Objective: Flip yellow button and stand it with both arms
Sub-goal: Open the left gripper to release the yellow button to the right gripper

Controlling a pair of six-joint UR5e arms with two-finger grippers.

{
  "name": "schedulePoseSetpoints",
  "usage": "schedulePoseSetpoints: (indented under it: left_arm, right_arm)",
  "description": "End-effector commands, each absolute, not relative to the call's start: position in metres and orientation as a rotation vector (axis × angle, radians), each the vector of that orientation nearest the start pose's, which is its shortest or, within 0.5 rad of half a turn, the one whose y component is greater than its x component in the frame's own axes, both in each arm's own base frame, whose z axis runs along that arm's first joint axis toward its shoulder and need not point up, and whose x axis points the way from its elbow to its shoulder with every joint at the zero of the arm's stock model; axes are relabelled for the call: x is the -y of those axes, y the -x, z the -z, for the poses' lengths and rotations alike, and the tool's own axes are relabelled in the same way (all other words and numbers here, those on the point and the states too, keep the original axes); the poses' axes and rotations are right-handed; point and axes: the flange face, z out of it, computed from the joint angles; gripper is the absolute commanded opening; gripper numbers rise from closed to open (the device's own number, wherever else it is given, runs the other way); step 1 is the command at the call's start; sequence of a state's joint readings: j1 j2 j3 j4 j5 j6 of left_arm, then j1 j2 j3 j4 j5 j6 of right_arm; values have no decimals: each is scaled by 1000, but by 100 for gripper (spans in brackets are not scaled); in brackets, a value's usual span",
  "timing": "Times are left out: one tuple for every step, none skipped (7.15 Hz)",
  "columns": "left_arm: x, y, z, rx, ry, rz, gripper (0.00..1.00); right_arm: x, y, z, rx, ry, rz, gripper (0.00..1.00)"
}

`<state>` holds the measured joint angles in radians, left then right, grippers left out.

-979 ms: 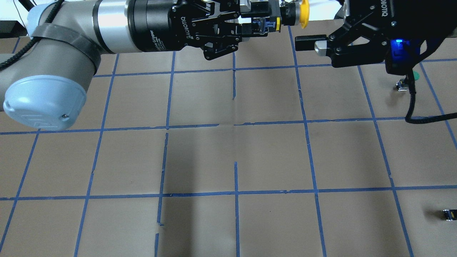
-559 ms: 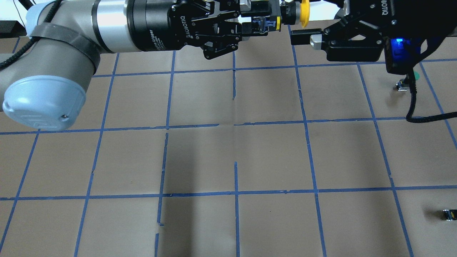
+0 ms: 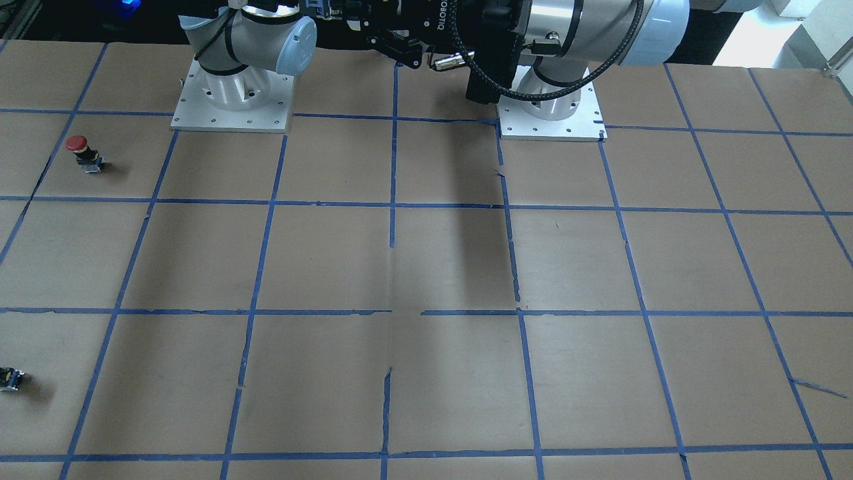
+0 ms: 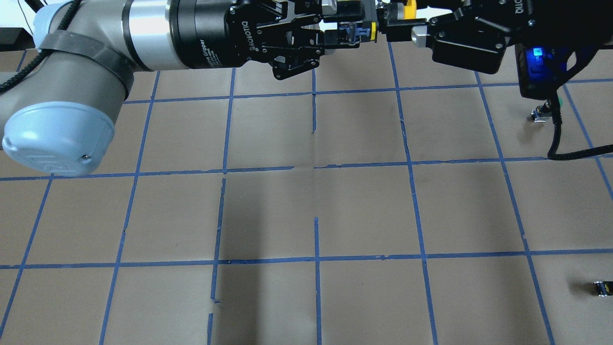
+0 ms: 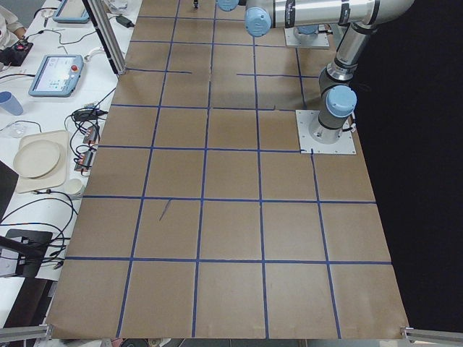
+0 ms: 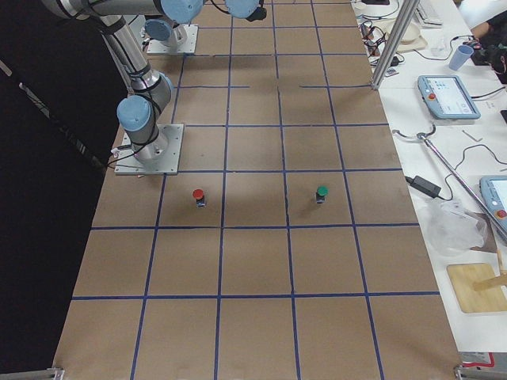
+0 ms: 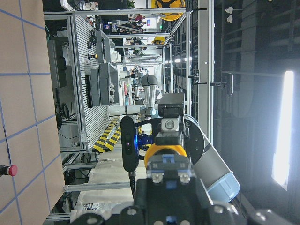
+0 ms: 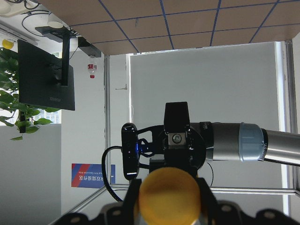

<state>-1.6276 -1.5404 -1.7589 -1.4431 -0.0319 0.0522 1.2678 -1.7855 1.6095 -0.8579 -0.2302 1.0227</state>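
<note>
**Brown-papered table with a blue tape grid**

The table [image 3: 426, 267] is covered in brown paper. Blue tape lines [image 3: 393, 203], torn in places, mark it into squares. A metal plate [image 3: 200, 120] and a second plate [image 3: 580, 127] lie flat along the robot's edge. On the robot's right side a red button [image 3: 82, 152] stands upright near the first plate. A green button [image 6: 322, 193] stands upright well apart from it, farther out from the robot.

Yellow button [image 8: 171, 196] cap smooth plastic; table [image 4: 359, 206] matt brown paper.
</note>
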Motion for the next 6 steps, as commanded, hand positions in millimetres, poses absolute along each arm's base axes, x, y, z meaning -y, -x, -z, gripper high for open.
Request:
schedulePoseSetpoints:
  left_arm:
    - [461,259,-527,1540,31,54,99]
    - [461,259,-529,1540,27,59,99]
    - [462,257,-530,1542,21,61,99]
    - [466,252,-537,1550,-8,74,99]
    - [467,252,-539,1568,-18,81,99]
    - [477,252,-525,1635,-31,81,99]
  right_arm:
    - [422,-109,-576,-1200,-1448,-987,20]
    - [422,-109,-576,-1199,-1449,-986,20]
    - [422,-108,-575,-1198,-1452,-988,19]
    - [423,-105,-575,-1211,-1461,-980,19]
    - [423,-101,-572,-1324,-1478,-925,19]
    - [423,-93,-567,-1509,-1501,-806,19]
